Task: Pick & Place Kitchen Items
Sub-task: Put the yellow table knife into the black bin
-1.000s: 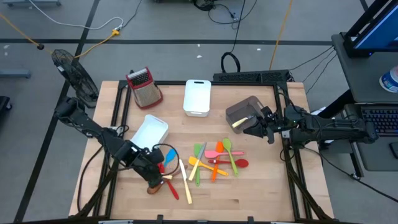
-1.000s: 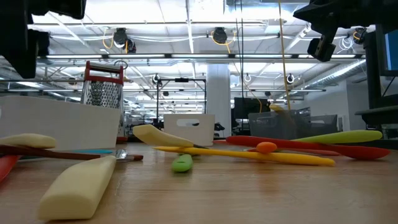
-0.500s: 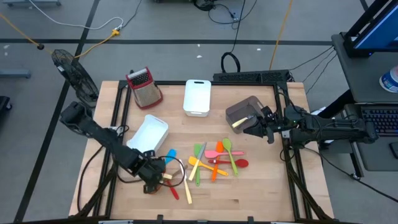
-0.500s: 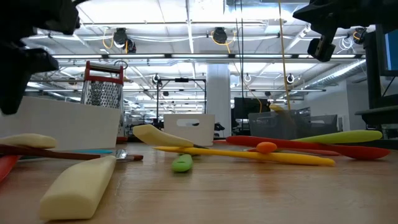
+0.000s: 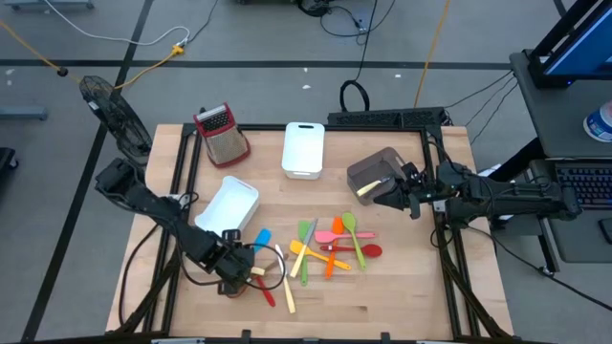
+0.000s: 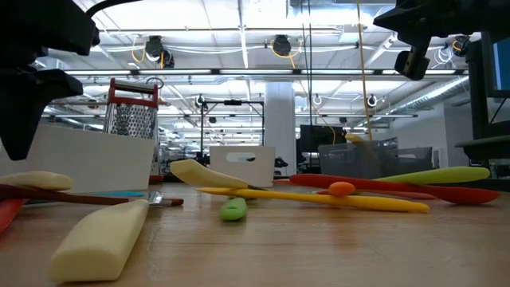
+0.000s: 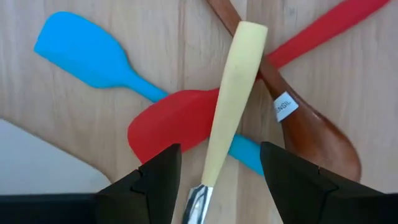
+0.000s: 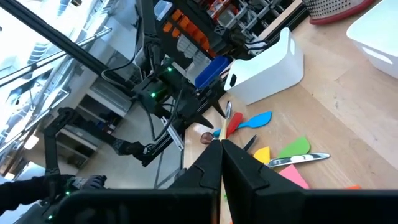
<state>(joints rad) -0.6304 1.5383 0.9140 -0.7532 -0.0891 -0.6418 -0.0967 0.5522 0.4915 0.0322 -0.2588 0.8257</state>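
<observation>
I judge the job barely begun: most utensils [image 5: 330,247] lie loose mid-tabletop. My left gripper [image 7: 217,180] hangs open over the cream-handled knife [image 7: 231,102] near the front-left corner; my right gripper [image 8: 221,163], closed and empty, waits beside the grey bin.

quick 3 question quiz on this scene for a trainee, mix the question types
1. True or false: the left gripper is open above the cream handle.
2. What lies under that handle? A) red spatula B) grater C) green spoon
3. Fill in: the right gripper, near the grey bin, is ____.

Key: 1 true; 2 A; 3 shut
</observation>
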